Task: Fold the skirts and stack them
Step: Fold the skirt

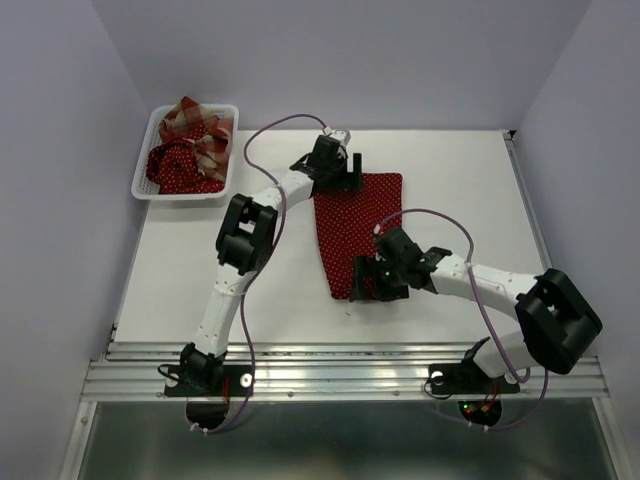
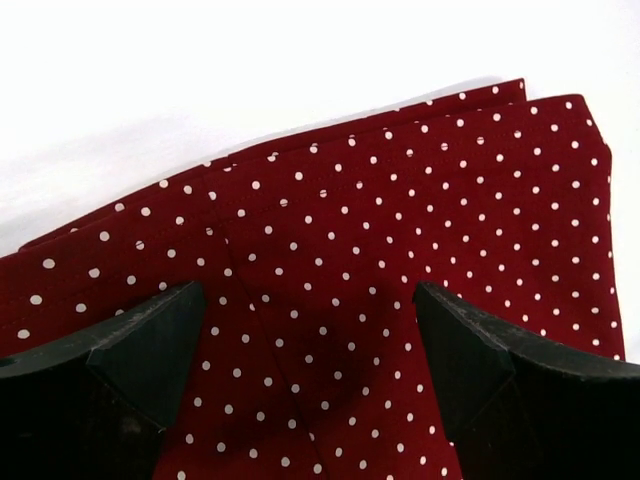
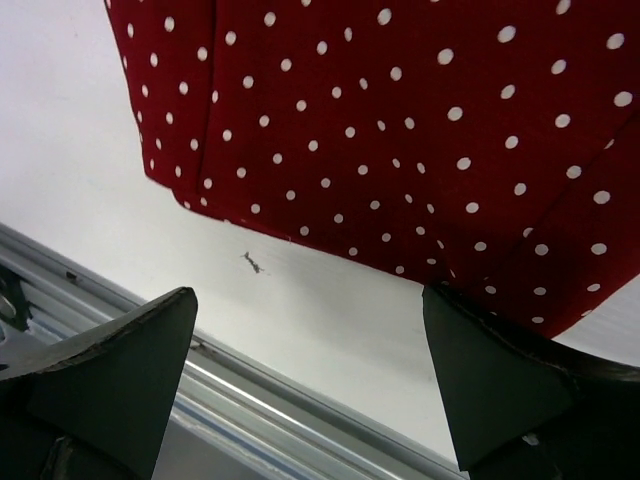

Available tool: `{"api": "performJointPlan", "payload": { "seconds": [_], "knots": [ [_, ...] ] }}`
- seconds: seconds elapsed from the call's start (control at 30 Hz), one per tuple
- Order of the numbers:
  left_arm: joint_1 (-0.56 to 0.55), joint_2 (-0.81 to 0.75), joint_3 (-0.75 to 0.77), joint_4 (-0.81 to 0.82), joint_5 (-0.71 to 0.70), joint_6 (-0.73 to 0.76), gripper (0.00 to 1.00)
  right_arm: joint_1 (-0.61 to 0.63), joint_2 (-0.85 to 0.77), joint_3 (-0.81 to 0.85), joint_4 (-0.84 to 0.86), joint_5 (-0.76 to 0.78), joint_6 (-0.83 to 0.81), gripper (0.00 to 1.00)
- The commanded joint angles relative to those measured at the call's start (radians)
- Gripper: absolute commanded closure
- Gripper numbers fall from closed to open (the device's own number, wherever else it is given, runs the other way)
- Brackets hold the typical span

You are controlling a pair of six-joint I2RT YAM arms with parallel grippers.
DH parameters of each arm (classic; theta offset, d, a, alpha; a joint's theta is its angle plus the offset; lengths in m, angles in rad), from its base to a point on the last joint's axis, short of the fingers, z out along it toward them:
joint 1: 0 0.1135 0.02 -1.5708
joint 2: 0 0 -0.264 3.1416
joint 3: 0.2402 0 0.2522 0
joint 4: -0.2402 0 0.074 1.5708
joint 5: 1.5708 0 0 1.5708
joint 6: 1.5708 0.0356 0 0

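White table (image 1: 470,190), dotted skirt (image 1: 350,225) lying flat. Left gripper (image 2: 308,300) gaping wide, broad end right under it. Right gripper (image 3: 310,295) just as wide, narrow end just ahead. Both empty.

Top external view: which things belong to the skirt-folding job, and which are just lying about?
Job:
spread dotted skirt, flat on the table
crumpled dotted skirt
plaid skirt

Lying about:
white basket, holding the last two

I count three skirts: one polka-dot skirt (image 1: 352,228) at the centre of the table (image 1: 180,270), then a second polka-dot skirt (image 1: 176,172) and one plaid skirt (image 1: 192,122) at 10 o'clock. One basket (image 1: 141,180) holds those two. Two grippers: left gripper (image 1: 338,178), right gripper (image 1: 374,282).
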Motion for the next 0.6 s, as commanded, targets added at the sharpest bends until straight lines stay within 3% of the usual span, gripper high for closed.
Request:
{"api": "performJointPlan", "payload": {
  "seconds": [0.0,0.37,0.57],
  "knots": [
    [0.050,-0.125,-0.160,-0.040,-0.037,-0.054,0.01,-0.038,-0.005,0.027,-0.005,0.090,-0.003,0.00],
    [0.053,-0.578,-0.790,0.098,-0.253,-0.256,0.01,-0.251,0.105,0.132,-0.005,0.069,-0.208,0.00],
    [0.049,-0.701,-0.967,0.133,-0.296,-0.374,0.01,-0.358,0.171,0.229,-0.002,0.021,-0.380,0.00]
  ]
}}
